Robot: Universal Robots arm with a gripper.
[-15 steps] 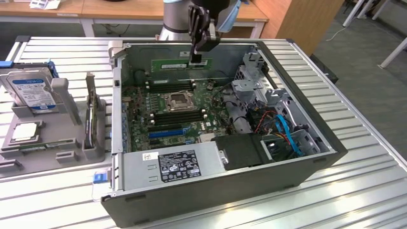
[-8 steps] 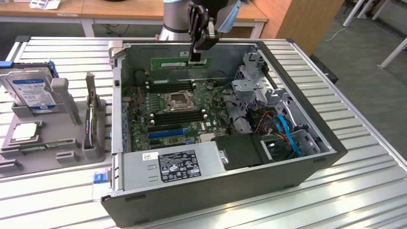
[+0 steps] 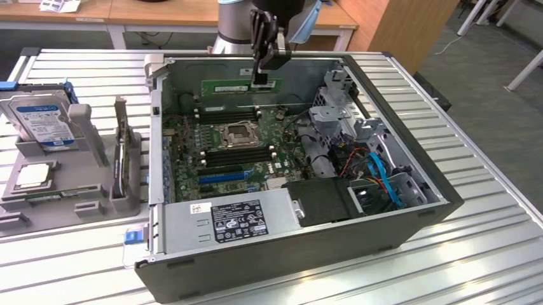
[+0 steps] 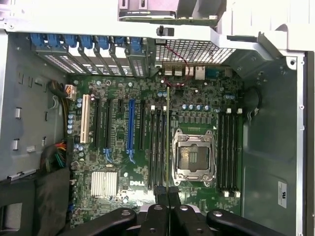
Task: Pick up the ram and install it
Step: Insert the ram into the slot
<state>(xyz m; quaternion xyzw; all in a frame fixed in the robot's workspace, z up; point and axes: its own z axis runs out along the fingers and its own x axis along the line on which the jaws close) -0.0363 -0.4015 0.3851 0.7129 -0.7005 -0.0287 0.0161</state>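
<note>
Over the open grey computer case point(image 3: 407, 222) on the slatted bench point(image 3: 475, 254), the black end effector point(image 3: 264, 79) grips the long green ram stick point(image 3: 241, 87) edge-down, apparently above the motherboard's black slots point(image 4: 160, 147); keeping it level and parallel would seat it well.

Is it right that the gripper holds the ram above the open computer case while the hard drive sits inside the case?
Not quite. The gripper does hold the ram above the open computer case, but the exterior view shows the hard drive outside the case, on the grey holder to the exterior view's left.
</note>
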